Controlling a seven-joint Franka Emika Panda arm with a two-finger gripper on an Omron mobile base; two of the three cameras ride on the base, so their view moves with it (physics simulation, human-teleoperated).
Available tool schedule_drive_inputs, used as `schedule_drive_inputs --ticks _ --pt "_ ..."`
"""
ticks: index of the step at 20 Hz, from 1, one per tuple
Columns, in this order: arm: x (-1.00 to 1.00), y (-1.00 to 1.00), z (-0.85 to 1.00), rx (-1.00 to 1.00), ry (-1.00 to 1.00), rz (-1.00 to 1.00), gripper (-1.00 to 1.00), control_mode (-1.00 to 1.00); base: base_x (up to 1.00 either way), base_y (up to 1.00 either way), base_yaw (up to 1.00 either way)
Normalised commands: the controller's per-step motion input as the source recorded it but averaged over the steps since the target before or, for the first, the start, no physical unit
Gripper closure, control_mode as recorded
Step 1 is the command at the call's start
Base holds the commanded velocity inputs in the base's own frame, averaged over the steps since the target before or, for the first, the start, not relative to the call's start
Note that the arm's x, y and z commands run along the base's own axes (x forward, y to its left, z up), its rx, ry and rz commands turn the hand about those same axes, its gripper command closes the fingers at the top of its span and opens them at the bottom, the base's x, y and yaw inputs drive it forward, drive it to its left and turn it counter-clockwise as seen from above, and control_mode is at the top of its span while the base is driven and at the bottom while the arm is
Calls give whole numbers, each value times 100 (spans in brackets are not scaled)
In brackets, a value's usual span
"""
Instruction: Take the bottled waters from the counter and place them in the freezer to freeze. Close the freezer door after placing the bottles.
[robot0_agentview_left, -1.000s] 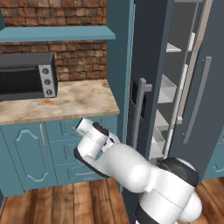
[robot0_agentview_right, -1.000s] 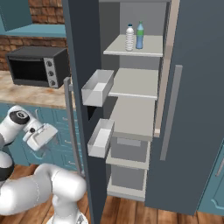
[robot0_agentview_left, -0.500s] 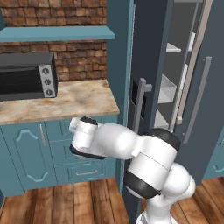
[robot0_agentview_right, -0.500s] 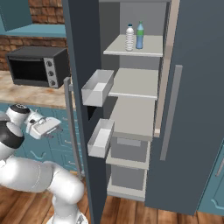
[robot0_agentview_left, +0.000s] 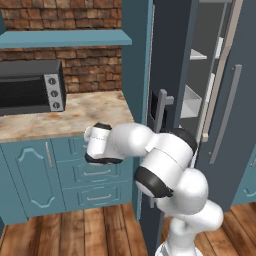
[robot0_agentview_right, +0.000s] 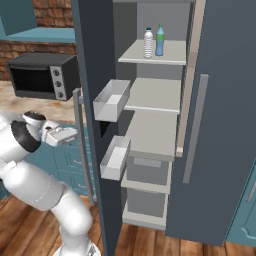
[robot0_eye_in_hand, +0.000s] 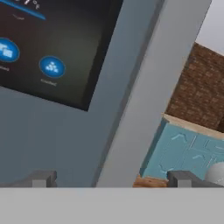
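Observation:
Both bottled waters stand upright on the top shelf of the freezer (robot0_agentview_right: 155, 95): the clear-whitish one (robot0_agentview_right: 148, 42) and, to its right, the blue one with a green cap (robot0_agentview_right: 159, 40). The freezer door (robot0_agentview_right: 92, 50) stands open, with two pale bins (robot0_agentview_right: 111, 100) on its inner face. My gripper (robot0_agentview_right: 74, 133) is open and empty at the door's outer side, close to the long grey handle (robot0_agentview_right: 82, 150). In the hand view the gripper (robot0_eye_in_hand: 111, 179) has the handle (robot0_eye_in_hand: 144, 100) running between its fingertips (robot0_eye_in_hand: 41, 178), beside the black control panel (robot0_eye_in_hand: 48, 48). The counter (robot0_agentview_left: 75, 112) lies left of the door.
A black toaster oven (robot0_agentview_left: 30, 87) sits on the counter under a teal shelf (robot0_agentview_left: 60, 37). Teal drawers (robot0_agentview_left: 95, 172) are just behind my hand. The freezer's other door (robot0_agentview_right: 220, 125) is shut at the right. The floor is wooden (robot0_agentview_left: 75, 232).
My hand has risen and swung right, toward the outer face and handle of the open door. The door and the bottles have stayed put.

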Motion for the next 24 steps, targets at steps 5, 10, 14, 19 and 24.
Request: schedule_drive_inputs --ticks 5,10,14,19,24 --pt "23 -27 6 0 4 2 -100 -100 0 0 0" --pt "-57 -6 17 0 0 -3 -100 -100 0 0 0" --pt "-32 -13 37 0 -1 -1 -100 -100 0 0 0" --pt "2 -23 24 -1 0 0 -100 -100 0 0 0" --pt "-18 -10 4 0 -6 0 -100 -100 0 0 0"
